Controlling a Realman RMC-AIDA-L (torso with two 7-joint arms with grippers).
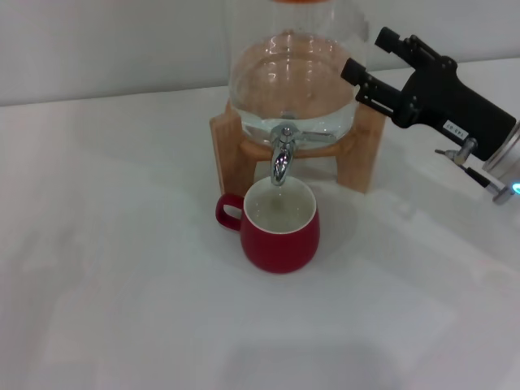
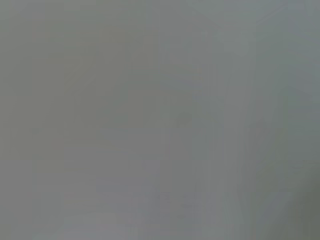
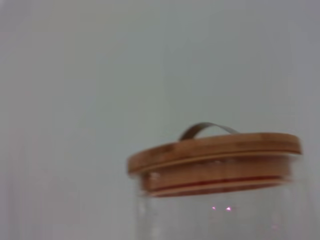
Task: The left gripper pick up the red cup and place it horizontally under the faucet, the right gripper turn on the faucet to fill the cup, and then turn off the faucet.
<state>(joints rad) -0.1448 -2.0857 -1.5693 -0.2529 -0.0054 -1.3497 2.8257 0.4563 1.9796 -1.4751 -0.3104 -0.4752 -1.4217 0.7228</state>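
Right gripper [image 1: 366, 55] raised right of the glass dispenser [image 1: 288, 73], fingers apart, empty. Red cup [image 1: 279, 223] upright beneath faucet [image 1: 281, 156].

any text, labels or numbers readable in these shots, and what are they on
One white sticker with dark characters on the right gripper, on its black body near the wrist end: too small and blurred to read.
The red cup, the faucet, the glass dispenser, its wooden lid and the wooden stand: no text visible.
The left wrist view shows no text.
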